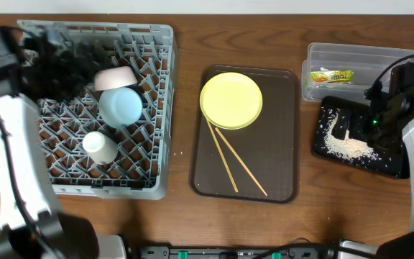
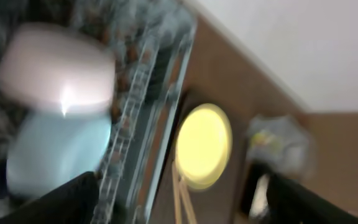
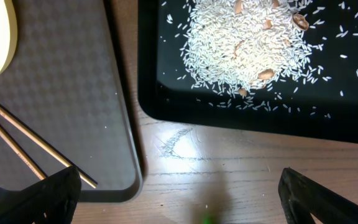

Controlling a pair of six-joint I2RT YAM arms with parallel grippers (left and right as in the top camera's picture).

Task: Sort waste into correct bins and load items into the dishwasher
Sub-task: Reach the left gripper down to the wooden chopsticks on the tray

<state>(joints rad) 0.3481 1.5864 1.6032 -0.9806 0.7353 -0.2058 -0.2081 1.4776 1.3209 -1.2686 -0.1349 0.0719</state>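
My left gripper (image 2: 182, 180) hangs released and empty over the dish rack (image 1: 157, 43), which holds the white bowl (image 1: 116, 77), blue cup (image 1: 121, 106) and white cup (image 1: 100, 146). My right gripper (image 3: 179, 177), fingers spread, hovers by the black tray (image 1: 394, 169) of rice (image 1: 347, 147). At its twelve o'clock, the wrapper (image 1: 332, 75) lies in the clear tub (image 1: 361, 54). At the rack's three o'clock, the yellow plate (image 1: 231, 100) and chopsticks (image 1: 236, 162) are not yet loaded.

Table strip (image 3: 160, 144) runs between brown tray (image 3: 73, 106) and black tray (image 3: 160, 87).
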